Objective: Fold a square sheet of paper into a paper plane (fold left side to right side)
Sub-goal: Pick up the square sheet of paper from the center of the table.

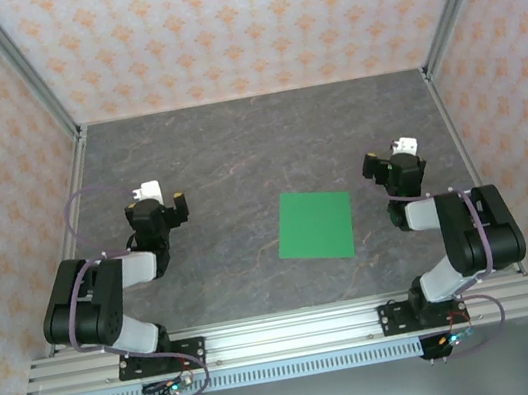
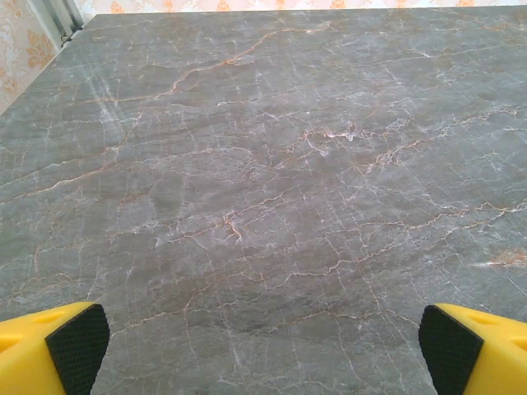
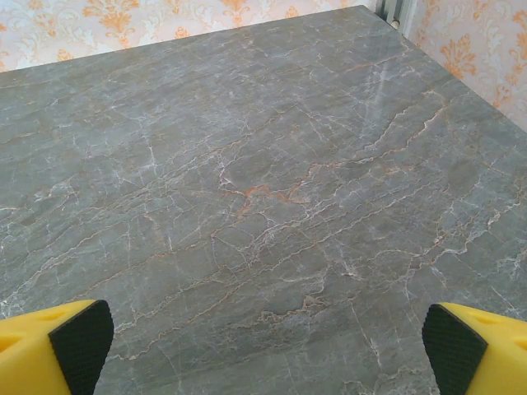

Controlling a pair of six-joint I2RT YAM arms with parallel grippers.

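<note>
You haven't started folding: the sheet of paper (image 1: 315, 225) lies flat, right of centre on the table (image 1: 216, 155). Your left claw (image 2: 263, 350) and right claw (image 3: 268, 350) gape empty. Next, catch its left edge.

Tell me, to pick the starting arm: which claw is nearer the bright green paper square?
Right. The right claw sits just right of the bright green paper square; the left claw, far to its left.

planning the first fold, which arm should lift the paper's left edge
Left, probably: that edge of the square sheet of paper faces the open left gripper; the right gripper sits beyond the far edge.
</note>
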